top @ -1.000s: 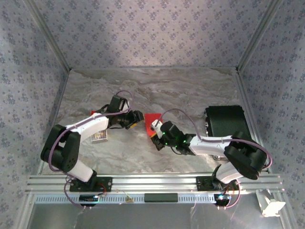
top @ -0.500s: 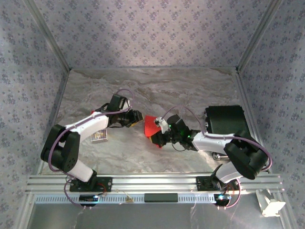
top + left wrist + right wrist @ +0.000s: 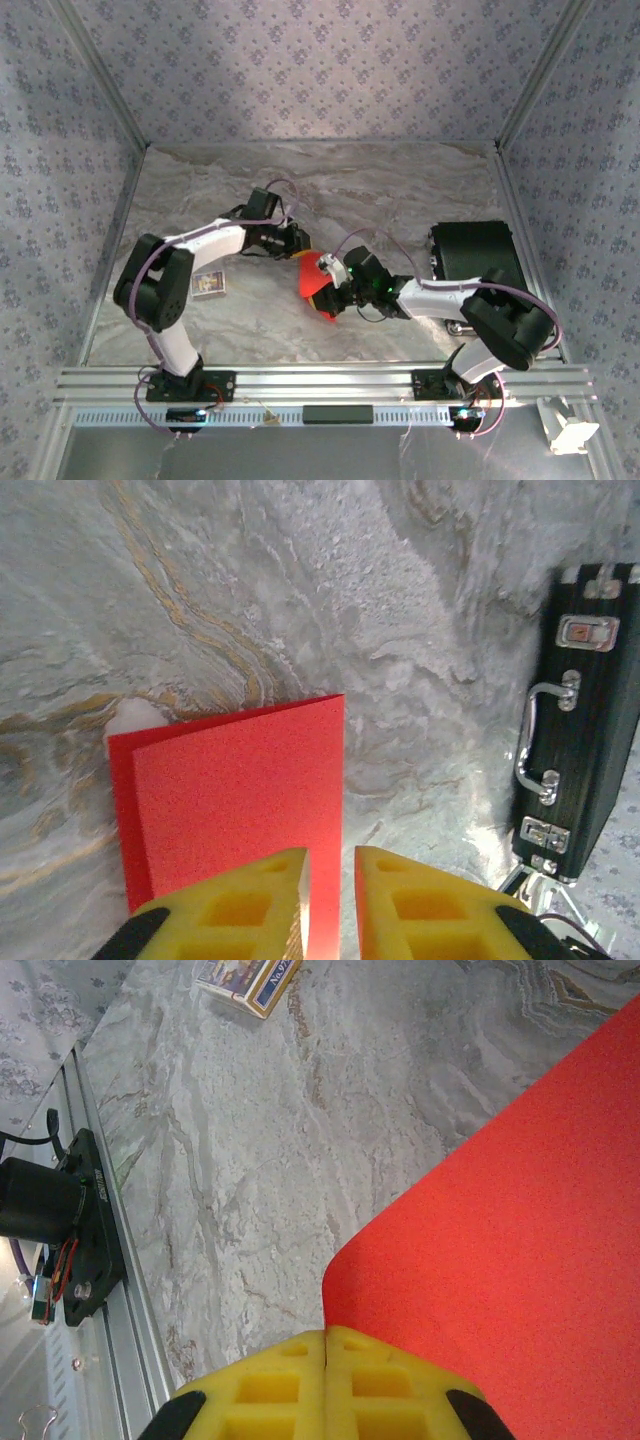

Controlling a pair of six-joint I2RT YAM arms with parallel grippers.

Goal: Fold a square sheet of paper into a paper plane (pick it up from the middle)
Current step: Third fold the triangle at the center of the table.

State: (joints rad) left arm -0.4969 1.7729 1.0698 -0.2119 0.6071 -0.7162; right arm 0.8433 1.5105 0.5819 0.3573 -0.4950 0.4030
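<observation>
From above, the left gripper [image 3: 300,248] and the right gripper [image 3: 332,285] met at the red sheet of paper [image 3: 312,290] in the middle of the grey table [image 3: 400,190]. The paper sat between the two grippers and touched both. A small printed card [image 3: 208,285] lay well off behind the left fingers. A black case [image 3: 472,255] lay behind the right arm.

In the left wrist camera, the yellow fingers [image 3: 250,905] were a little apart. The paper lay folded over, just ahead of them, and its side edge ran into the gap. The black case lay far ahead to the right.

In the right wrist camera, the yellow fingers [image 3: 270,1390] were pressed tight together, pinching the paper's curved edge. The paper spread out ahead and to the right. The card lay far ahead. A black motor block [image 3: 50,1210] sat on the metal rail [image 3: 125,1310] to the left.
</observation>
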